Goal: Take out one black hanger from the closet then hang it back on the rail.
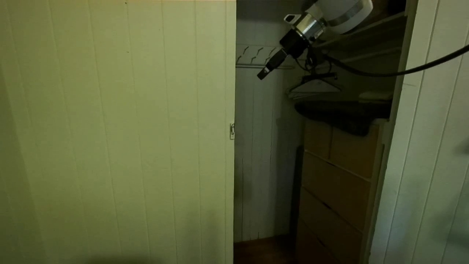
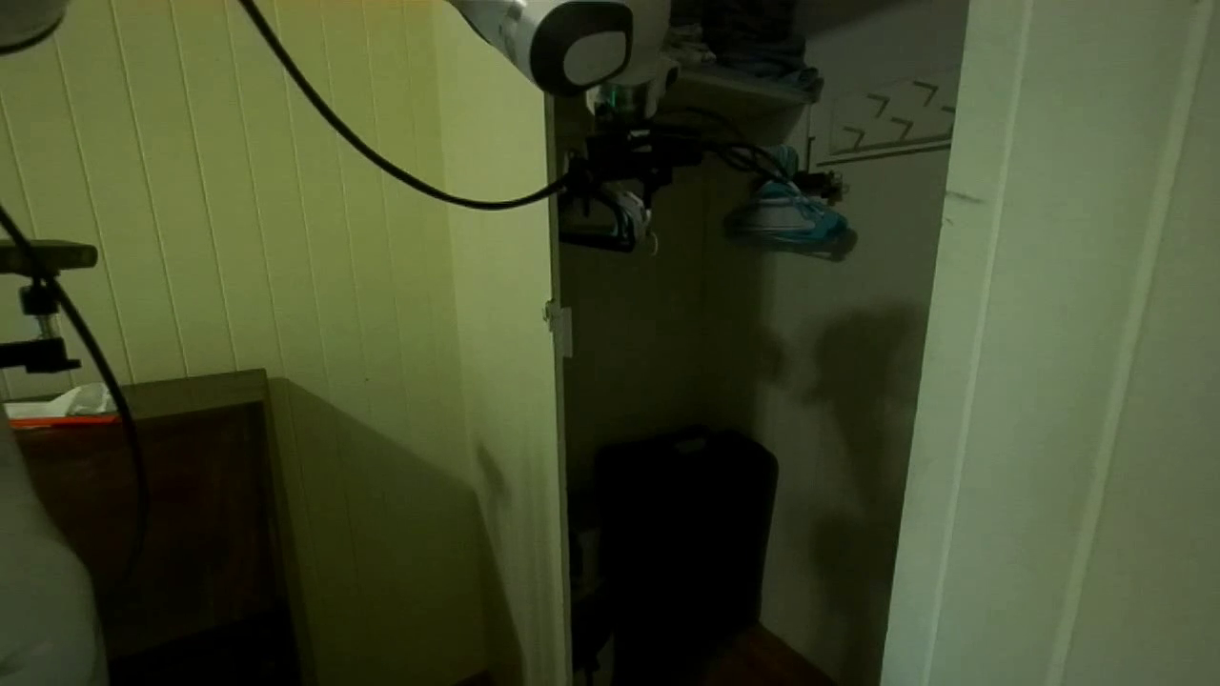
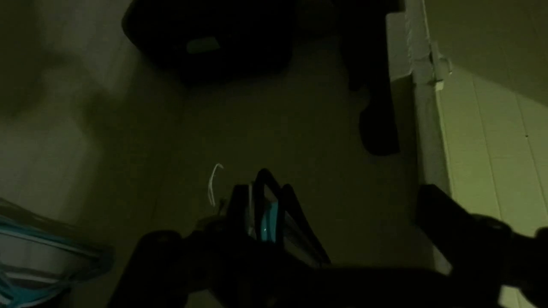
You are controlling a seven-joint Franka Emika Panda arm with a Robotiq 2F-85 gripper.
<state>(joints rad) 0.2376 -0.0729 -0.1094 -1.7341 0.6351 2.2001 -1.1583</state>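
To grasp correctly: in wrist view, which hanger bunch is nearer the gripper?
The black hangers, seen between its fingers; the bluish bunch hangs at lower left.

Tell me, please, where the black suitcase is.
In an exterior view, the black suitcase stands inside the closet, right of centre, below and left of the turquoise hangers.

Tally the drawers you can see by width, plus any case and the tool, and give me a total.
Narrow drawers: 2
Wide drawers: 3 showing, the lowest cut off by the frame
Case: 1
Tool: 1
Total: 7
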